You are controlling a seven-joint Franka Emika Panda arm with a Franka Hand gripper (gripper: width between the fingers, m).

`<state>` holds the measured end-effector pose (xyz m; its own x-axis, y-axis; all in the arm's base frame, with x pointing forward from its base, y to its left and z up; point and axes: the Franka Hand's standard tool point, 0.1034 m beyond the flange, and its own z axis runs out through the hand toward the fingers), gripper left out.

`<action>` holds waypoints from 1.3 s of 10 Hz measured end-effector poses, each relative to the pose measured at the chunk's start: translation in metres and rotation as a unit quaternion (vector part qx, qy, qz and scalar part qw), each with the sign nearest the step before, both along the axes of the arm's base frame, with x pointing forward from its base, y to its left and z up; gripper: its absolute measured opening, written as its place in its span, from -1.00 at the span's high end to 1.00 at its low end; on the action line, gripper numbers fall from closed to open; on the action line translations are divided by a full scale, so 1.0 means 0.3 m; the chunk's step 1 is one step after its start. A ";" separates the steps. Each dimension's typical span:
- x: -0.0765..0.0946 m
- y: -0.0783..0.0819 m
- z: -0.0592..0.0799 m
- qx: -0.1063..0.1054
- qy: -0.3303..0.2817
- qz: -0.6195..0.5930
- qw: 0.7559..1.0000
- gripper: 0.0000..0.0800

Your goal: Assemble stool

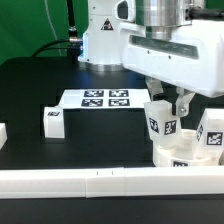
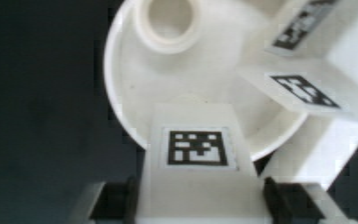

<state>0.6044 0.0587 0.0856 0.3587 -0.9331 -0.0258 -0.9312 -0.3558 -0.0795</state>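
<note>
**Leg Gripped Over the Seat Disc, Being Screwed In**

In the exterior view, the pincer [image 1: 168, 106] was seen closed on the held leg [image 1: 160, 122]. This white block was kept upright over the round seat disc [image 1: 178, 152] at the exterior view's right, just behind the border rail [image 1: 100, 182]. A second leg [image 1: 212, 133] rose from the disc just beside it. A third leg [image 1: 55, 120] lay loose on the black desk [image 1: 30, 90], well apart, near the marker board [image 1: 105, 98].

In the wrist view, the held leg [image 2: 197, 150] was clamped between the dark fingers [image 2: 108, 200], near the disc's rim. A round socket [image 2: 167, 25] lay open across the seat disc [image 2: 158, 95].

For a good seating, it is judged that the leg should be centred in its socket, kept upright and turned without tilt. The second leg should be left undisturbed.

No brand or writing could be read; only black-and-white square tags were carried.
</note>
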 end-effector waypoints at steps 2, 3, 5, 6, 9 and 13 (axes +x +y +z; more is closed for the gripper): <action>0.004 0.006 0.002 0.006 -0.004 -0.052 0.999 0.16; 0.005 0.009 0.003 0.013 -0.002 -0.085 0.996 0.16; 0.005 0.011 0.003 0.020 -0.001 -0.122 0.992 0.16; 0.006 0.014 0.003 0.026 0.002 -0.159 0.987 0.16; 0.012 0.015 0.002 0.062 -0.017 -0.320 0.945 0.16; 0.018 -0.002 0.000 0.120 -0.040 -0.490 0.863 0.16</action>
